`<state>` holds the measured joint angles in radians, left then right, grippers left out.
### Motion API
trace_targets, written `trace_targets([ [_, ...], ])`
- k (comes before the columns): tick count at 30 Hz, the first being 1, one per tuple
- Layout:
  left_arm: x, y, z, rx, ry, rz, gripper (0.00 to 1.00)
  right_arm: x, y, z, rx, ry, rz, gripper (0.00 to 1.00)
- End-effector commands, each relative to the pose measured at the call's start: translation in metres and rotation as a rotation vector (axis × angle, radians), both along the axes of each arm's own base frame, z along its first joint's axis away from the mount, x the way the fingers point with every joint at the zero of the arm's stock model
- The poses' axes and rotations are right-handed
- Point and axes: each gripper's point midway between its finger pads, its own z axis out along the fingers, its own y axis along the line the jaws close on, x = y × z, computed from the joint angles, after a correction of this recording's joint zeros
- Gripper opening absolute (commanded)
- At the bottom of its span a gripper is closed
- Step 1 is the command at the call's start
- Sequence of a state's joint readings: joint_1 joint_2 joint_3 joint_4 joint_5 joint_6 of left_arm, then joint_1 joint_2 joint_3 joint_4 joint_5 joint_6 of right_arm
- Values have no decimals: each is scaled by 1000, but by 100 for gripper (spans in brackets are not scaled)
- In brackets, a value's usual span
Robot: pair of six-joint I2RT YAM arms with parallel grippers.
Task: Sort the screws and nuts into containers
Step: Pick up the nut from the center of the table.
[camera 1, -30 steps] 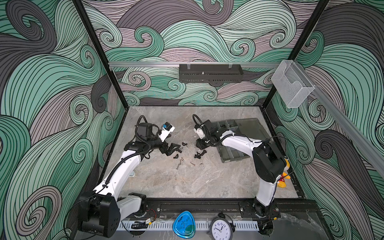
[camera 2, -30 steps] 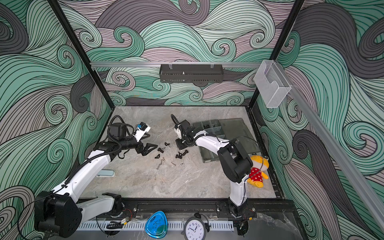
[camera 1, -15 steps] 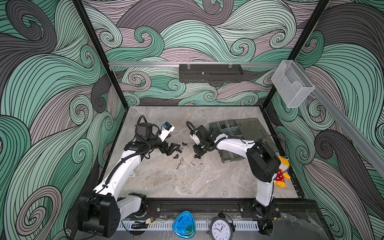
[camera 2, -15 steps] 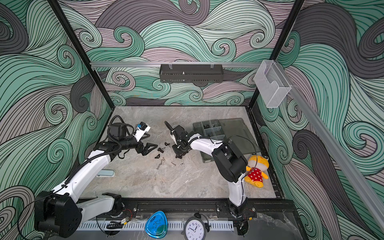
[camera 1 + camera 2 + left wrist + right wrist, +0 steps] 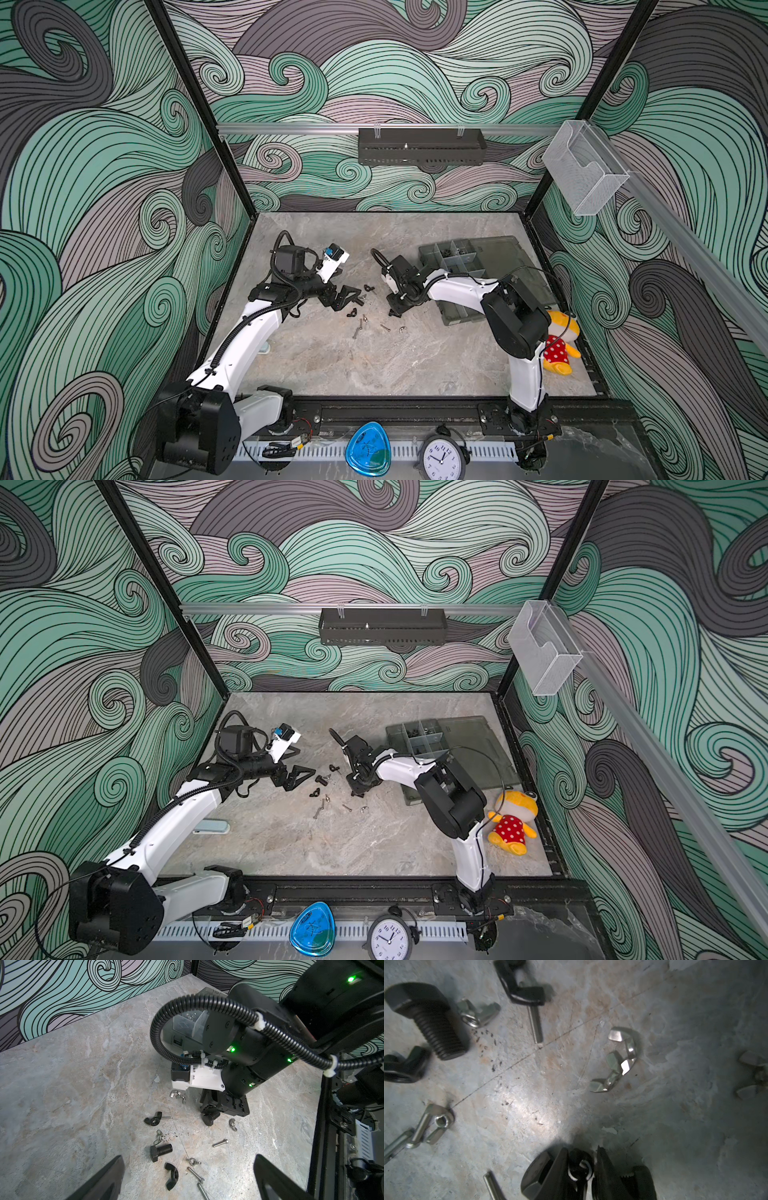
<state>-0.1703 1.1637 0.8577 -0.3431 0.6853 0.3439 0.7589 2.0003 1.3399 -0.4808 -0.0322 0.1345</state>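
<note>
The smoky-grey organiser box [image 5: 457, 266] sits on the desk [image 5: 374, 365] over on the right arm's side, with its lid [image 5: 513, 257] open and lying flat beside it. Its two far compartments hold little clumps of dark bits [image 5: 411, 731] (way too small in both top views to call screws or nuts). The left wrist view catches several small silver pieces in a corner compartment, and the right arm hides much of the box. Everything else is loose on the desk between the arms: a black hex bolt [image 5: 161, 1152], black wing nuts [image 5: 152, 1121], silver wing nuts [image 5: 177, 1096] and thin silver screws [image 5: 220, 1143]. The right hand [image 5: 581, 1150] is down there pinching a second black bolt [image 5: 209, 1119], whose head touches the desk. The left hand [image 5: 351, 298] hovers nearby, fingers spread wide.
</note>
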Motion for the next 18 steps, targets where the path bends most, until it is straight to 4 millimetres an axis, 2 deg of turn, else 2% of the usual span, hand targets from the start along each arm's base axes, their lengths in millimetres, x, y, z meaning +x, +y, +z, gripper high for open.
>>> trace_targets([
  [1, 6, -2, 13, -22, -22, -4, 99, 5, 3, -2, -16, -9, -4, 26],
  [5, 7, -2, 13, -25, -19, -2, 99, 8, 5, -3, -18, -12, -4, 21],
  [8, 6, -2, 13, -25, -18, -2, 99, 9, 5, -2, -25, -15, -2, 12],
  [11, 7, -2, 13, -26, -20, -3, 99, 11, 5, 1, -29, -20, -2, 6],
  [18, 7, -3, 13, -31, -14, -2, 99, 25, 6, 33, -1, -90, -10, 3],
])
